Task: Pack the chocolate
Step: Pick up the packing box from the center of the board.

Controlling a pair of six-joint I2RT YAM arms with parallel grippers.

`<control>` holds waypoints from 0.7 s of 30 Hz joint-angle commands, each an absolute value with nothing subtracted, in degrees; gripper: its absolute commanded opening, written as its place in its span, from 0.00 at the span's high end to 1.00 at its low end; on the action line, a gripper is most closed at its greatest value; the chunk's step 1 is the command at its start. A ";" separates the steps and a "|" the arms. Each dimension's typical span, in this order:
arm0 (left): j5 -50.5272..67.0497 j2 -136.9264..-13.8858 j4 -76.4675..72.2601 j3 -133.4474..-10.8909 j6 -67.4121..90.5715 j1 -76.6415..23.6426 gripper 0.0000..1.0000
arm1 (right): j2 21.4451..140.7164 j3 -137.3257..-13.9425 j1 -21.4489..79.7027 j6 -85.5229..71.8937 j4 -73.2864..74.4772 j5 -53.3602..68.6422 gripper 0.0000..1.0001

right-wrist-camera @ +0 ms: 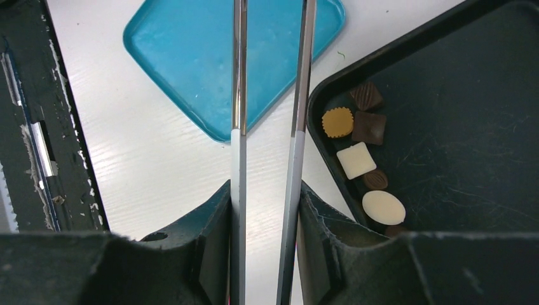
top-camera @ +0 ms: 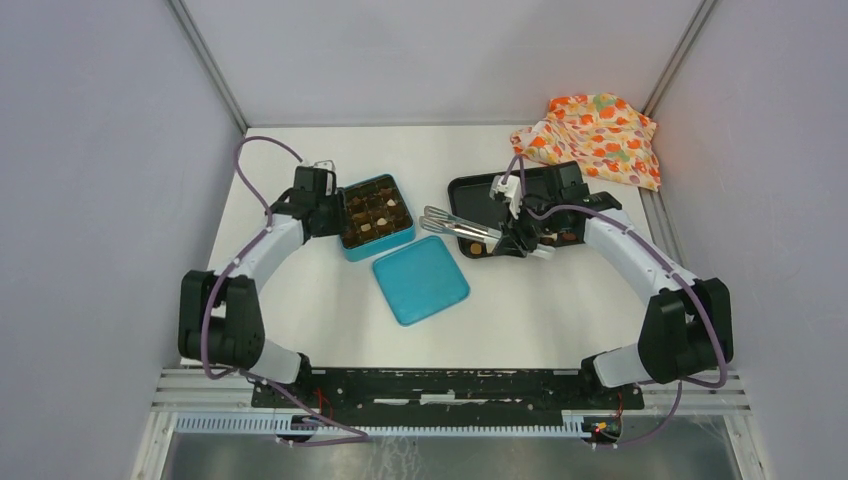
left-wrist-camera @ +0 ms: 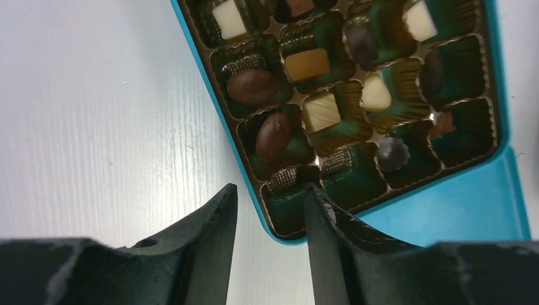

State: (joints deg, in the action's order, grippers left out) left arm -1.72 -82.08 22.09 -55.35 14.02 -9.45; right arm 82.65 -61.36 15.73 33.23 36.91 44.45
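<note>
The tongs [right-wrist-camera: 239, 76] are mirror-bright polished metal, turning matt white nearer the grip. The blue lid [right-wrist-camera: 191, 57] under them looks like smooth plastic with a soft sheen (faintly speckled). Right of the lid, the black tray [right-wrist-camera: 470, 127] is matt and scuffed. Around the lid, the white table [right-wrist-camera: 159, 171] shows fine grain. Beyond the lid's left side, the chocolate [left-wrist-camera: 253, 86] sits glossy in a shiny, crinkled liner [left-wrist-camera: 356, 178].

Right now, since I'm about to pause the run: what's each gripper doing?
Left gripper: open, straddling a corner of the blue box, not clamped.
Right gripper: shut on the metal tongs.
</note>
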 commanded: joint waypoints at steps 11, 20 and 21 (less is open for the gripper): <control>-2.65 -94.03 26.19 -64.51 16.02 -7.91 0.55 | 77.45 -61.01 15.80 34.09 33.64 50.54 0.59; -2.91 -98.43 26.80 -66.37 15.36 -7.86 0.67 | 77.68 -61.06 15.82 34.45 33.83 50.45 0.59; -2.93 -98.70 26.79 -66.50 15.31 -7.84 0.69 | 77.74 -61.06 15.78 34.45 33.79 50.36 0.59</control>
